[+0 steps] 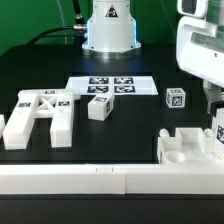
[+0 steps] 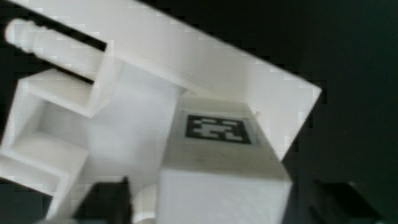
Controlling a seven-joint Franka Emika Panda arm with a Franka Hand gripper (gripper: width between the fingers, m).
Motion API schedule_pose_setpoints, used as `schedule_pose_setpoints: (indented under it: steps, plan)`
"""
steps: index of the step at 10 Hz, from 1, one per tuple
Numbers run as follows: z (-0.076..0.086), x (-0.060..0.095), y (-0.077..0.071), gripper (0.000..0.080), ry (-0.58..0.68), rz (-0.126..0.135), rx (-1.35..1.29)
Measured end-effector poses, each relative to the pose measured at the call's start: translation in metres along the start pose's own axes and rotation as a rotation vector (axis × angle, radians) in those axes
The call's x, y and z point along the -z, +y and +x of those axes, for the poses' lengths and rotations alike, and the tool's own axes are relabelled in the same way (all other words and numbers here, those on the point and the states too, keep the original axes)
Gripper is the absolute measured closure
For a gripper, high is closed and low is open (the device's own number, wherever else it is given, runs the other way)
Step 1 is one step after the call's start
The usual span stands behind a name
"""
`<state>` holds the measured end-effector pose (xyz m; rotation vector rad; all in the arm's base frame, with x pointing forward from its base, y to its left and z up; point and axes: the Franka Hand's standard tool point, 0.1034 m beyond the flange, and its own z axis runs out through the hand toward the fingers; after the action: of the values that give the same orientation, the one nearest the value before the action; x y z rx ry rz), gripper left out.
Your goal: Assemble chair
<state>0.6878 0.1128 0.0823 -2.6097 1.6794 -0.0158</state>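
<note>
Tool (image 1: 212, 103) of the glossy white arm is seen at the exterior view's right edge, low over the black bench (image 1: 140, 125) and largely cut off by the frame. How far its jaws stand apart, and whether anything is held, cannot be told from either view.

In the wrist view the frame is filled by a matte white blocky plastic part (image 2: 151, 110) close under the camera. A black-and-white square tag (image 2: 219, 128) is carried on its face, and short round pegs (image 2: 36, 38) project from one end. Whether this part is touched by the fingers cannot be made out.

The other chair parts are spread over the bench in the exterior view:
- A white cross-braced flat plate (image 1: 38, 112) lies at the exterior view's left.
- A small white tagged block (image 1: 98, 108) stands near the middle, just in front of the marker board (image 1: 112, 86).
- A small white tagged cube (image 1: 176, 98) is placed beside the tool.
- A white notched block (image 1: 190, 148) rests below the tool, against a long white rail (image 1: 100, 180) that runs along the near edge.
</note>
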Motion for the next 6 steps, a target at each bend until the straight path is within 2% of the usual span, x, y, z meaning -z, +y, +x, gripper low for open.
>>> schedule_pose_setpoints:
  steps: [1, 2, 6]
  plan:
    - [-0.0010, 0.0008, -0.0011, 0.0228, 0.002, 0.003, 0.108]
    - [-0.0017, 0.0008, -0.0021, 0.0166, 0.003, 0.007, 0.191]
    - [-0.0008, -0.0005, -0.0013, 0.0151, 0.004, 0.005, 0.424]
